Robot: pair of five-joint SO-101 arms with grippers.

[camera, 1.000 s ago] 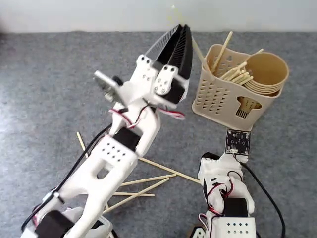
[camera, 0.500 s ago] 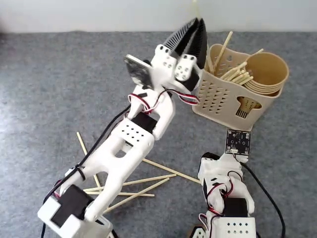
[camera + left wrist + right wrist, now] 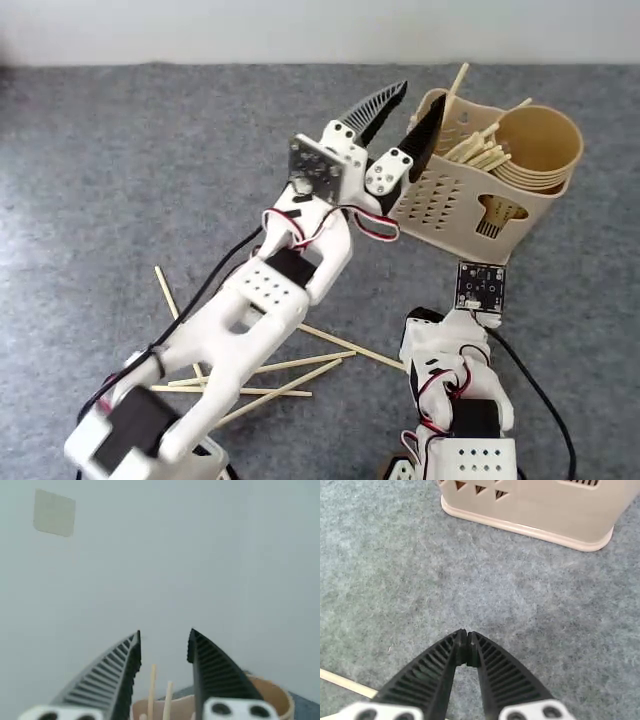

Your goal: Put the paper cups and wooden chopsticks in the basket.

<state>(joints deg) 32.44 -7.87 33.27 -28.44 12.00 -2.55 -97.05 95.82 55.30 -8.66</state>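
grey carpet [image 3: 100,150]; white wall [image 3: 200,30] behind; pale square [image 3: 54,512] on wall

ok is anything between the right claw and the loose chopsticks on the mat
No. The left arm stretches over the loose chopsticks toward the basket, covering several. Nothing visible lies between the right claw and the nearest chopstick beside it.

Colours and patterns, high view.
Basket [image 3: 440,205], upper right: beige, slotted perforations. Paper cups [image 3: 540,140]: tan. Chopsticks [image 3: 300,362], lower centre: pale wood. Table [image 3: 120,160]: mottled grey felt. Left gripper [image 3: 420,95] and right gripper [image 3: 466,632]: black, ribbed. Arm bodies white, with red-black-white wiring.
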